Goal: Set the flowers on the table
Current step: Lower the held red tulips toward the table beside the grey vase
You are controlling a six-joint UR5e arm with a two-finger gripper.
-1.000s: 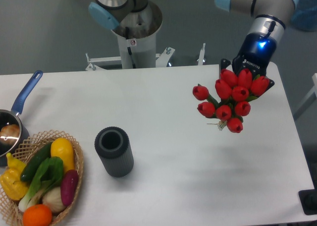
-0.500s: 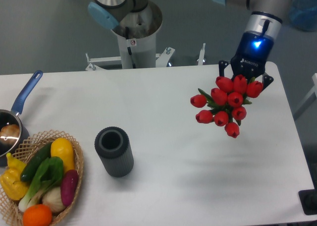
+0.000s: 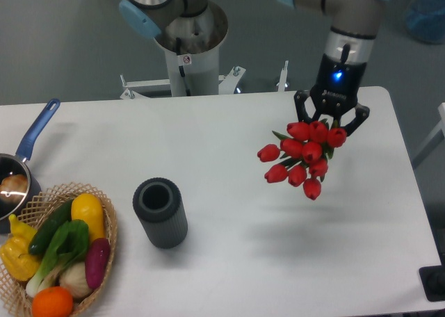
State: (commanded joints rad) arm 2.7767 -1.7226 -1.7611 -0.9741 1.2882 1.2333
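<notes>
Gripper (image 3: 331,119) jaws pinch the flowers (image 3: 300,157) by hidden stems above table (image 3: 229,213); likely light, floppy, crushable buds.

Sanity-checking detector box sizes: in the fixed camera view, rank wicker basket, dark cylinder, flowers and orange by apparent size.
1. Wicker basket, partly cut off by the frame edge.
2. Flowers, held above the table, nearer the camera.
3. Dark cylinder.
4. Orange, clearly smallest.

Matt white table (image 3: 229,254) — woven wicker basket (image 3: 108,244) (rough).
</notes>
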